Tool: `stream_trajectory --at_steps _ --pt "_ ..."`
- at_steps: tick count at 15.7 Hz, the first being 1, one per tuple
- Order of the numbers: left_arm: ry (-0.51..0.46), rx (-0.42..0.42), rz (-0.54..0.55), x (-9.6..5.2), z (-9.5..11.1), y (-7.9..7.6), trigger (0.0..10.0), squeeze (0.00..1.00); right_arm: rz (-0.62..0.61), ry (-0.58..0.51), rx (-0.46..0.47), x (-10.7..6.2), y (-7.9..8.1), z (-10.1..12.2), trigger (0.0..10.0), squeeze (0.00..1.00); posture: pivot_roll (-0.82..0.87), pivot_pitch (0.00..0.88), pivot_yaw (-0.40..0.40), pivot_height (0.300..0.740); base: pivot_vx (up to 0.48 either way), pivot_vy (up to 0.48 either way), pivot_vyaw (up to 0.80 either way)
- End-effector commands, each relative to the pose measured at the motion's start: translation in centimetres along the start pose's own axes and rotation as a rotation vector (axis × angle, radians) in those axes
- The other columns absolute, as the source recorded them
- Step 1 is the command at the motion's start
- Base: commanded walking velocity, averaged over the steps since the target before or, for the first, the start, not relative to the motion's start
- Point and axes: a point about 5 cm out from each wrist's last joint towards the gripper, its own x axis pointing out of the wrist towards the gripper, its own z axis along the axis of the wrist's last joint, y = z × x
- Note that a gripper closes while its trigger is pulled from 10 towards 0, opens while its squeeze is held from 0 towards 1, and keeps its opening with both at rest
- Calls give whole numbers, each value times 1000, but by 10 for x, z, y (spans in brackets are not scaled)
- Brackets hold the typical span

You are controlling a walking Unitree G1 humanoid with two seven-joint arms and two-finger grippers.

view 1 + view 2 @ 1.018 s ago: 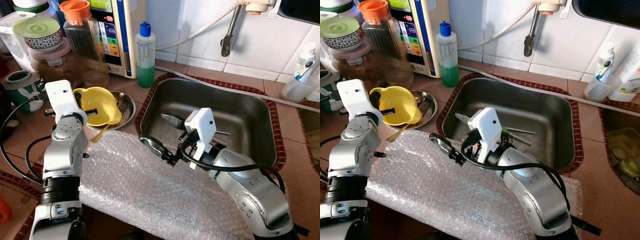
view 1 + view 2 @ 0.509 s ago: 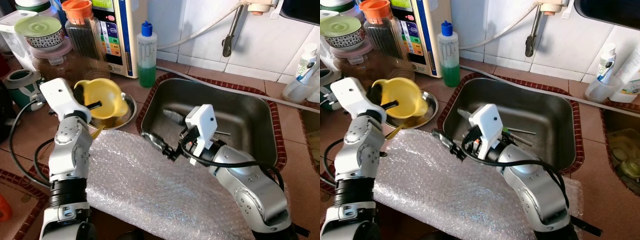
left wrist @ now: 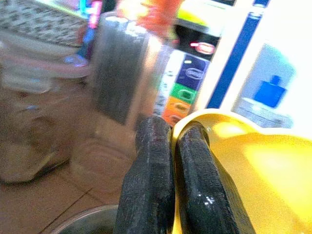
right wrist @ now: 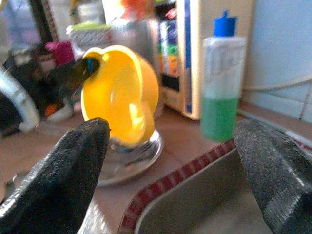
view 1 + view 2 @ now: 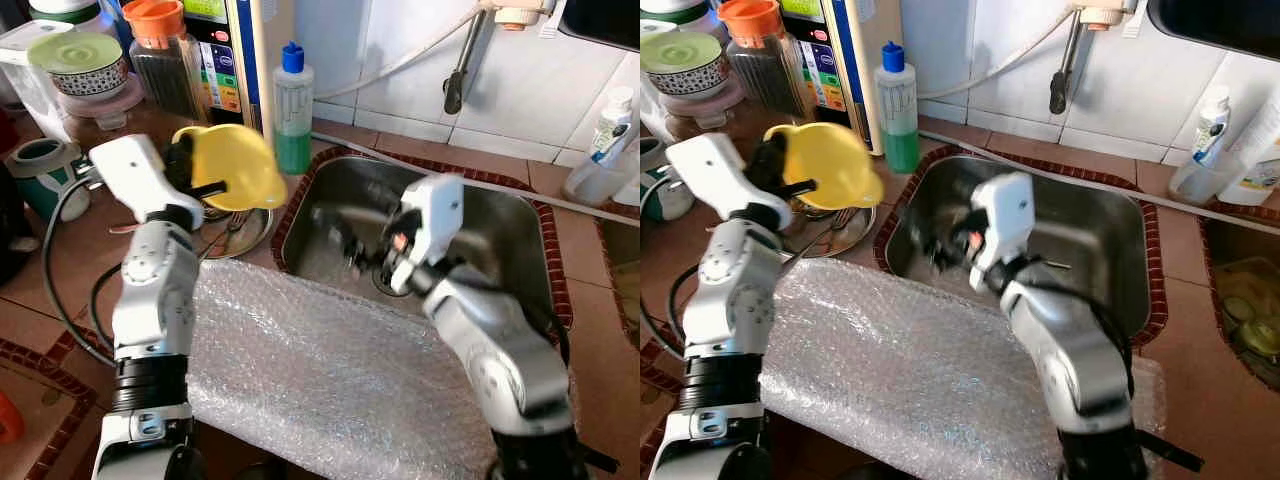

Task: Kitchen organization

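The left gripper [image 3: 168, 146] is clamped on the rim of a yellow bowl [image 5: 235, 165], holding it tilted above the metal plate [image 5: 245, 225]. The right gripper [image 4: 170, 161], fingers spread apart, is over the sink [image 5: 500, 235], right of the bowl.

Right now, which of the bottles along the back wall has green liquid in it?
The blue-capped bottle standing between the appliance and the sink. Its lower half is green, while the white bottle at the far right shows none.
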Motion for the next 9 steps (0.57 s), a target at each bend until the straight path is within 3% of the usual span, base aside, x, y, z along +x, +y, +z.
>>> stream_trajectory --at_steps 1,5,8,9 --pt "-31 25 -47 -2 4 -9 0 0 -28 -32 30 2 -5 8 10000 0 -11 105 4 740 0 0 0" --pt "-22 33 -153 -8 -4 -36 0 0 -22 -76 108 14 0 16 10000 0 -15 103 5 740 0 0 0" --pt "-24 17 -219 -12 -6 -53 0 0 -28 -72 99 18 2 15 10000 0 -13 104 6 740 0 0 0" --pt "-32 17 -294 -16 -5 -70 0 0 -62 -56 50 22 0 12 10000 0 -11 105 8 740 0 0 0"
